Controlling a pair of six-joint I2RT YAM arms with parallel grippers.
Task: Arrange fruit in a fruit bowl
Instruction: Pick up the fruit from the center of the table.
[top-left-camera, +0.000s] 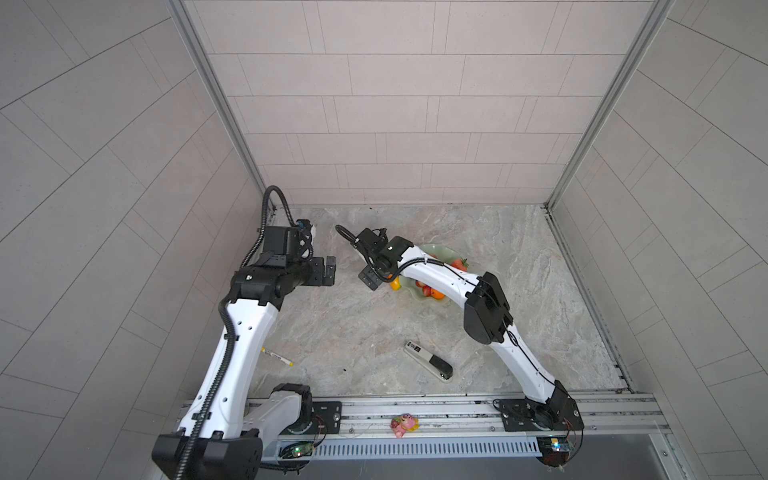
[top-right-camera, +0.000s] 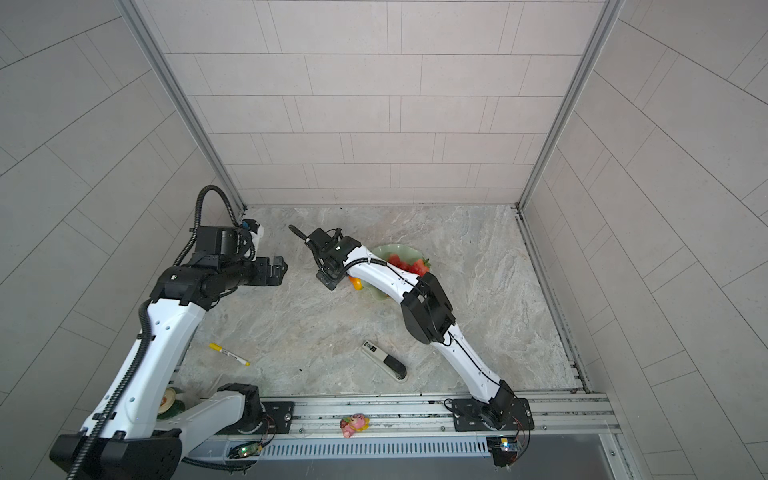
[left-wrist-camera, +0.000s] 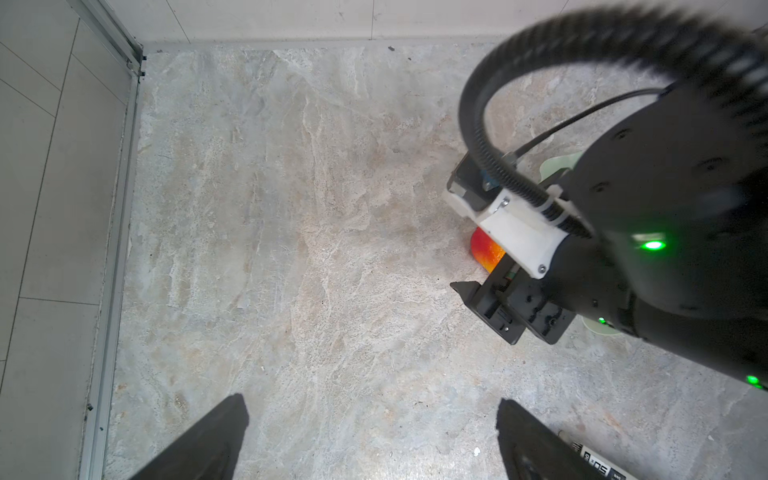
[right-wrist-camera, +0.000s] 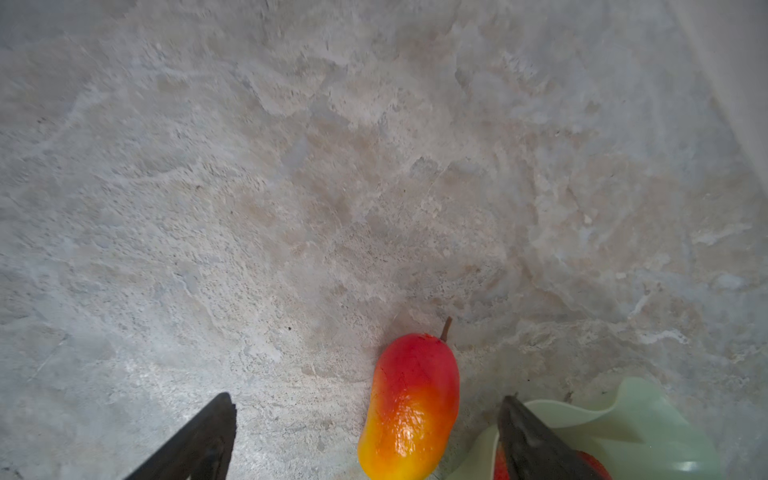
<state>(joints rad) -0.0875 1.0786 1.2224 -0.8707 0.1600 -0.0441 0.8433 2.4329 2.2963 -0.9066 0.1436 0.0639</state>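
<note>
The mint-green fruit bowl (top-left-camera: 442, 250) (top-right-camera: 395, 249) stands mid-table, half hidden under my right arm. In it I see a strawberry (top-left-camera: 458, 263) (top-right-camera: 420, 267), red grapes (top-right-camera: 397, 262) and a small orange (top-left-camera: 436, 294). A red-yellow mango (right-wrist-camera: 411, 407) (top-left-camera: 395, 284) (left-wrist-camera: 486, 251) lies on the table just outside the bowl's rim (right-wrist-camera: 631, 415). My right gripper (right-wrist-camera: 368, 401) (top-left-camera: 370, 280) hangs open over the mango, its fingers either side and not touching. My left gripper (left-wrist-camera: 370, 403) (top-left-camera: 330, 270) is open and empty, off to the left.
A grey-and-black stapler (top-left-camera: 428, 359) and a yellow marker (top-right-camera: 228, 354) lie near the front. A pink-and-yellow figurine (top-left-camera: 404, 424) sits on the front rail. A green can (top-right-camera: 170, 402) shows behind my left arm's base. Tiled walls close three sides.
</note>
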